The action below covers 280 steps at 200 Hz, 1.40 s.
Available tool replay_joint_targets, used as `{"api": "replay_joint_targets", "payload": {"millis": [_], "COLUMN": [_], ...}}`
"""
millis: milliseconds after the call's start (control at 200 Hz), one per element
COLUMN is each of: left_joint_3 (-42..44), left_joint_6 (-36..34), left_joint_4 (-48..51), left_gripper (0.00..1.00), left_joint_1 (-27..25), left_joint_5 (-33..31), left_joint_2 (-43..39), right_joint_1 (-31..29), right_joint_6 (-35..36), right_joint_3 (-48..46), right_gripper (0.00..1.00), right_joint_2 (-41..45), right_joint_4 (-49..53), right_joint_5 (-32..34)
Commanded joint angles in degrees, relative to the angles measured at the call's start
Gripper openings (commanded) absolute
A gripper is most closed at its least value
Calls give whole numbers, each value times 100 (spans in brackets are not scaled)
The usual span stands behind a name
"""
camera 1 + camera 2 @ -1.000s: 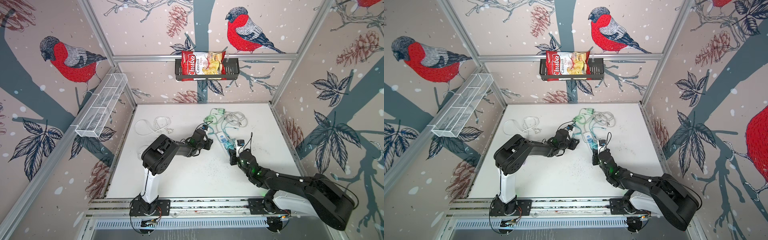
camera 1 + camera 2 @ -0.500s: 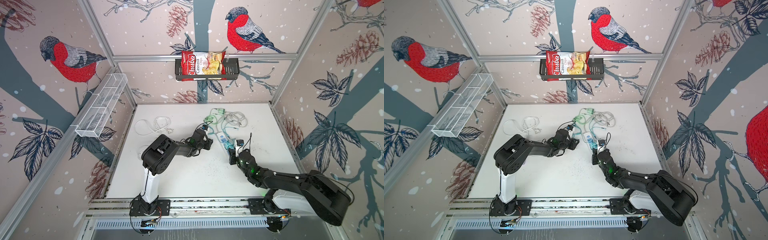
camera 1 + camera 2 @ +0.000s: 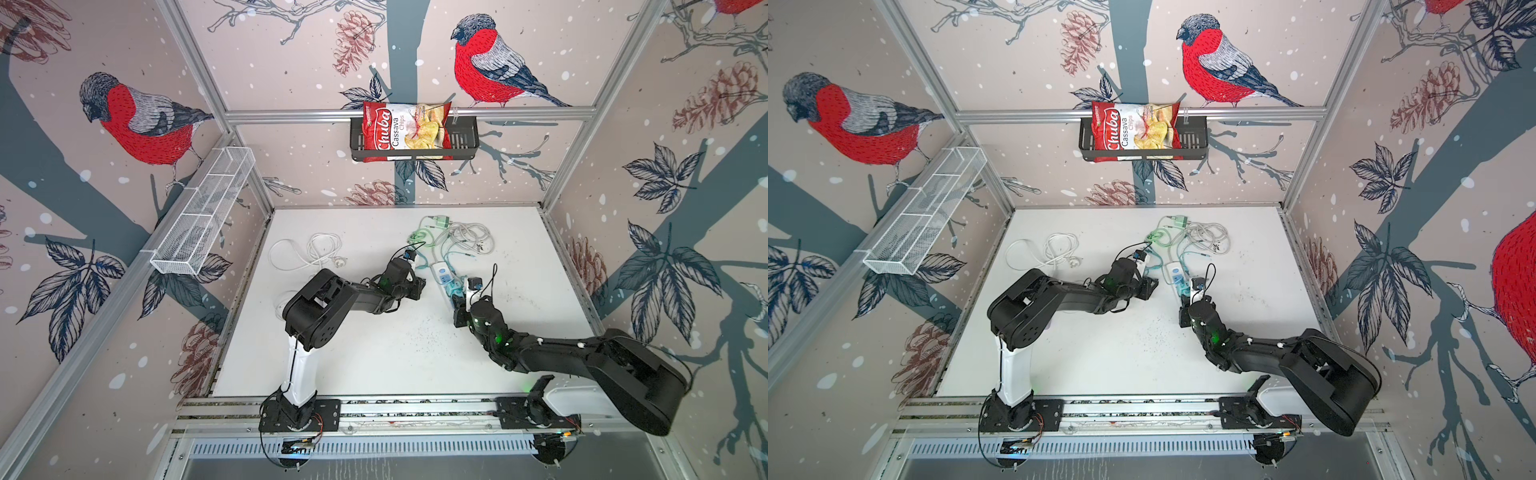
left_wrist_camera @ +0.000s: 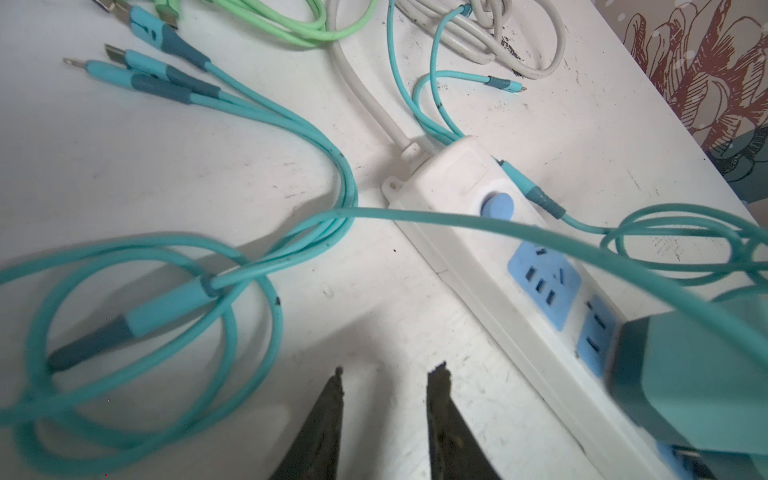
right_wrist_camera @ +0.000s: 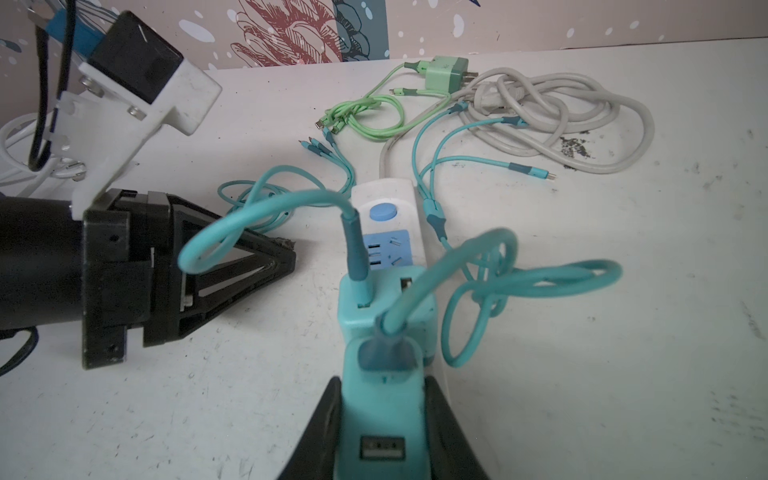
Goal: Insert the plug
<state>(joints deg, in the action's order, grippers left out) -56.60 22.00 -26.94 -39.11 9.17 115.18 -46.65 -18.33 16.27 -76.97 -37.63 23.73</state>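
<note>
My right gripper is shut on a teal charger plug, which stands over the near end of the white power strip. The plug's prongs are hidden beneath it. Directly ahead of it a second teal charger sits on the strip, with teal cables running from both. My left gripper is open and empty, low over the table just left of the strip. In both top views the strip lies between the left gripper and the right gripper.
Teal cable loops lie left of the strip. A green charger with its cable and a coiled grey cord lie behind it. A white cable is at the back left. A chips bag hangs in a wall basket.
The right arm's rear links have shifted slightly, while its gripper stays at the strip with the plug. The left arm has not moved.
</note>
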Motion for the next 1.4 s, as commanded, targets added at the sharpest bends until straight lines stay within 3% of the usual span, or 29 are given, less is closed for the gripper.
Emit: {"api": "replay_joint_targets", "payload": {"millis": [0, 515, 700, 820, 1041, 1231, 1396], "left_joint_3": [38, 118, 114, 173, 290, 389, 601], "left_joint_6": [-57, -151, -171, -177, -182, -254, -361], "left_joint_4": [227, 196, 224, 208, 196, 164, 225], "left_gripper": [35, 39, 44, 45, 47, 47, 49], "left_joint_1": [18, 20, 36, 44, 44, 49, 38], "left_joint_5": [111, 52, 6, 64, 81, 227, 368], "left_joint_2": [-63, -404, -469, -512, -597, -738, -997], "right_joint_1": [-132, -582, -591, -587, -547, -443, -96], "right_joint_6": [-192, -654, -699, -700, -644, -759, -816], "right_joint_3": [185, 1188, 1369, 1404, 1405, 1416, 1282], "right_gripper": [14, 17, 28, 42, 58, 66, 69], "right_joint_2": [-278, -1131, -778, -547, -271, 86, 1050], "right_joint_4": [859, 2185, 2554, 2670, 2697, 3018, 3300], "right_joint_5": [124, 712, 607, 513, 502, 521, 203]}}
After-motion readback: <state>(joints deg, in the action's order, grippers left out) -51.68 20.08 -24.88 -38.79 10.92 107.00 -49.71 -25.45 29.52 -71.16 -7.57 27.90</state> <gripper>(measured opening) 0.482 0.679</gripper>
